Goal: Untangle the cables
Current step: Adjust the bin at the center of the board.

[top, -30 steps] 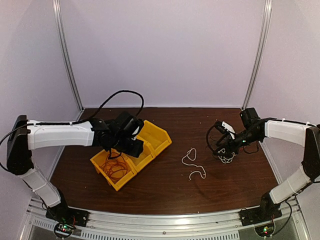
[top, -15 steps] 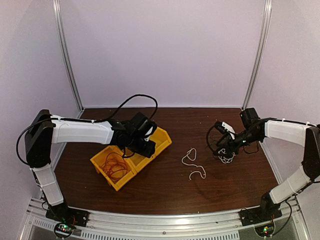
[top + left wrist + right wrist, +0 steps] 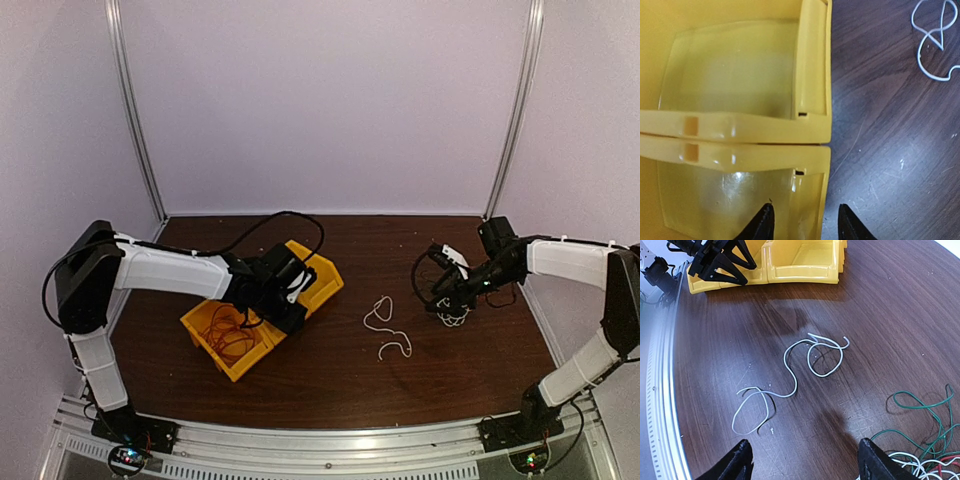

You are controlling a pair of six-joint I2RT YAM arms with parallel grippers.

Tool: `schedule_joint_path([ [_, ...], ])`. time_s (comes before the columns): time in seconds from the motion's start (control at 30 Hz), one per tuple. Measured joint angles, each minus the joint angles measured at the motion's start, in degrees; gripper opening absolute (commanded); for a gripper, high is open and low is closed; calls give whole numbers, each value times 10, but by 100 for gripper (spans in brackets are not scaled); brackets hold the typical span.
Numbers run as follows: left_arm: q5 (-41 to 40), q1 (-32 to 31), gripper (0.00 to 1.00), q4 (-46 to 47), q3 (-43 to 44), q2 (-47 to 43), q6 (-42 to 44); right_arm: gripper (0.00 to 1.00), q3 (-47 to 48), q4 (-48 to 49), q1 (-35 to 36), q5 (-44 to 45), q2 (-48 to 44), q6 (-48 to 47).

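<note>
A loose white cable (image 3: 385,325) lies on the brown table; it also shows in the right wrist view (image 3: 792,367) and at the top right of the left wrist view (image 3: 932,42). A bundle of red cables (image 3: 232,335) sits in the nearest yellow bin (image 3: 200,318). A tangle of white, green and red cables (image 3: 452,313) lies under the right gripper (image 3: 443,295), at the lower right of the right wrist view (image 3: 932,460). The right gripper (image 3: 807,465) is open and empty. The left gripper (image 3: 805,227) is open, its fingers astride an empty bin's side wall (image 3: 812,200).
Three yellow bins (image 3: 310,275) stand in a diagonal row left of centre; the two farther ones (image 3: 735,70) are empty. The bins and the left gripper (image 3: 715,262) show at the top of the right wrist view. Metal frame posts (image 3: 135,110) stand at the back corners.
The left arm has swung right and nearer, bringing its gripper down over the middle bin's edge. The right arm and the cables have hardly moved.
</note>
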Motion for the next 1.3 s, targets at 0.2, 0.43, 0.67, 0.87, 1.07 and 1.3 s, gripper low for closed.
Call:
schedule_joint_path([
  [0.2, 6, 0, 41, 9, -26, 8, 35, 73, 1, -3, 0, 0, 13, 0],
  [0.43, 13, -3, 38, 16, -27, 8, 69, 73, 1, -4, 0, 0, 10, 0],
  [0.67, 20, -4, 30, 15, -27, 8, 97, 73, 1, -4, 0, 0, 5, 0],
  [0.87, 27, -13, 27, 15, -28, 8, 122, 72, 1, -4, 0, 0, 5, -2],
  [1.07, 35, -22, 26, 18, -30, 8, 137, 72, 1, -4, 0, 0, 5, -4],
  [1.3, 36, -26, 25, 21, -39, 1, 156, 72, 1, -4, 0, 0, 5, -4],
])
